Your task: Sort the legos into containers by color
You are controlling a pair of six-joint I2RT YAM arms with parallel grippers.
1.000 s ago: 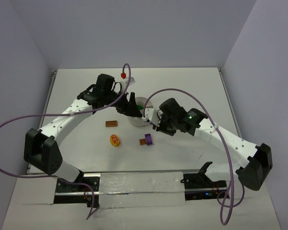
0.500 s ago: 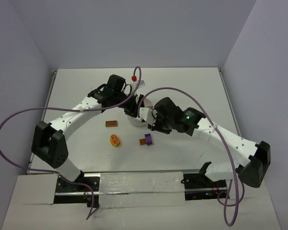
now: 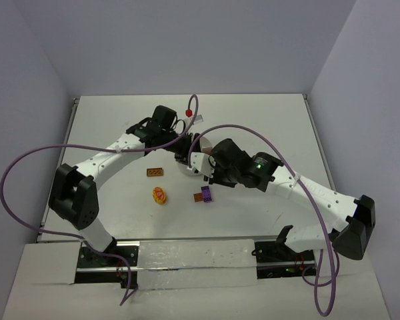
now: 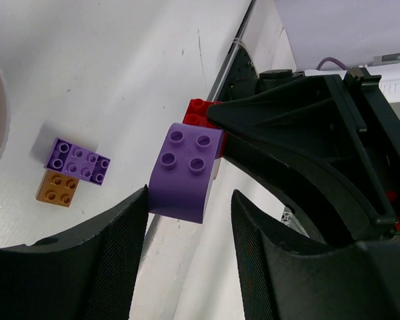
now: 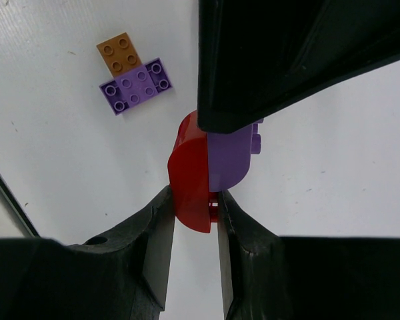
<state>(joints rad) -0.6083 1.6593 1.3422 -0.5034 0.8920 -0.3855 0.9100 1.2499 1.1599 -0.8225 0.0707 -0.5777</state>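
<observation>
Right by the low white round plastic dish [image 3: 185, 169], the right gripper [image 5: 192, 200] is pinching a red curved plastic brick [image 5: 185, 170] tight between closed fingers. A purple curved plastic brick [image 4: 185, 170] is clinging to it, sitting between the fingers of the left gripper [image 4: 190, 197]. Those fingers are not squeezing yet. A flat purple plastic plate [image 3: 206, 193] and a flat brown-orange plastic plate [image 3: 199, 197] are lying together near the dish.

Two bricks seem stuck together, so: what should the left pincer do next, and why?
Probably close the left pincer on the purple rounded plastic brick: its pads bracket it with a gap showing, while the right pincer clamps the red curved plastic brick stuck to it.
</observation>
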